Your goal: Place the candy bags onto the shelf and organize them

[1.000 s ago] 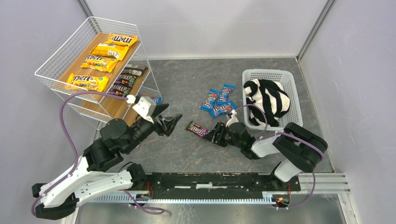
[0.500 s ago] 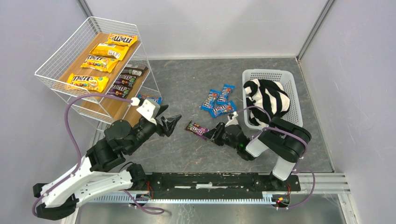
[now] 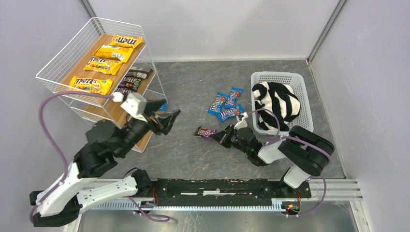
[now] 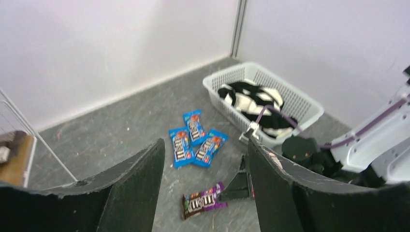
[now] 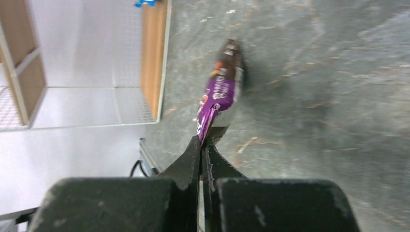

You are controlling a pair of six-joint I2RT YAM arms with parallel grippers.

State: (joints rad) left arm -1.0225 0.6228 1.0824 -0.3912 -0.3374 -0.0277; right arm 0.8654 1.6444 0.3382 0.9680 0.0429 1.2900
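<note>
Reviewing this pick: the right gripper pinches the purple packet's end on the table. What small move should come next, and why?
Probably a short lift straight up. The right gripper is shut on one end of the purple candy bag, whose far end rests on the table; raising it frees it for carrying to the shelf.

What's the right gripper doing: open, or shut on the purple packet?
Shut on the purple packet: the right gripper pinches its near end, jaws pressed together.
</note>
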